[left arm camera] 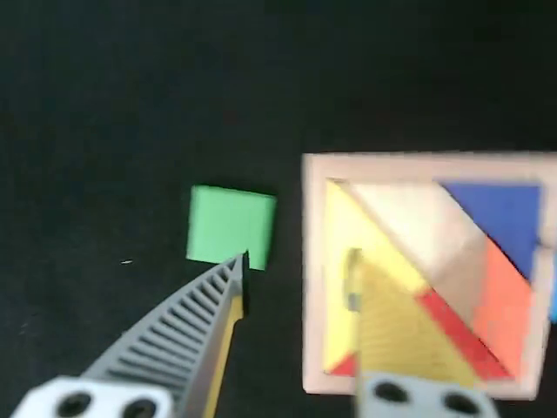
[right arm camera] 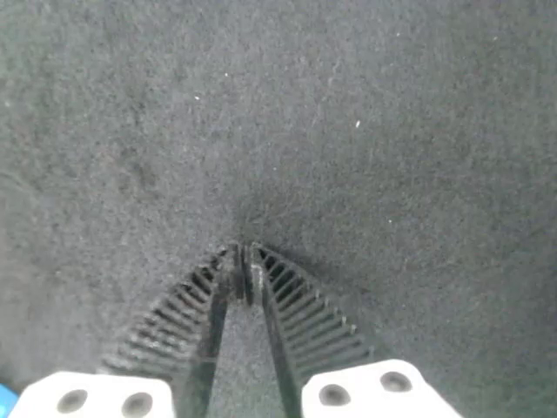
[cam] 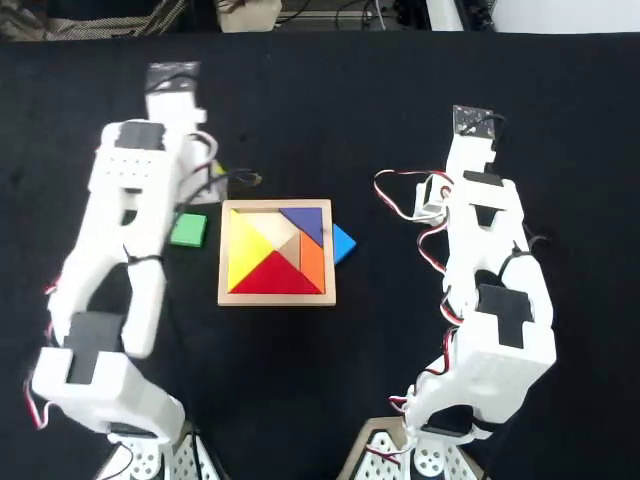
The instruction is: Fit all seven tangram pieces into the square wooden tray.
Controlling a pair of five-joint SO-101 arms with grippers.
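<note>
Plainly the loose pieces are the ones to handle: the green square (cam: 188,229) looks like a thin, flat painted tile. I judge it light, stiff and not fragile, though its smooth faces could slip. It lies flat on the black cloth (cam: 400,100), so the only hold is across two opposite edges, with the fingertips brought right down to the cloth.

In the high view it sits near the square wooden tray (cam: 275,299), at the tray's 9 to 10 o'clock and apart from its wall. A lighter blue piece (cam: 343,243) lies at the tray's 3 o'clock, just beside the wall. All of it shows, but I cannot tell whether it touches. It would likely need nudging clear before a pinch.

Inside the tray a yellow triangle (cam: 245,255) fills the 9 o'clock side and a red triangle (cam: 275,277) the 6 o'clock side. An orange triangle (cam: 312,262) sits at 3 to 4 o'clock and a dark blue triangle (cam: 305,222) at 1 o'clock. Bare wood shows toward 12 o'clock.

The left gripper (left arm camera: 296,261) is partly open and empty, one finger by the green square's edge and the other over the tray. The right gripper (right arm camera: 244,261) is closed on nothing, tips together over bare cloth
</note>
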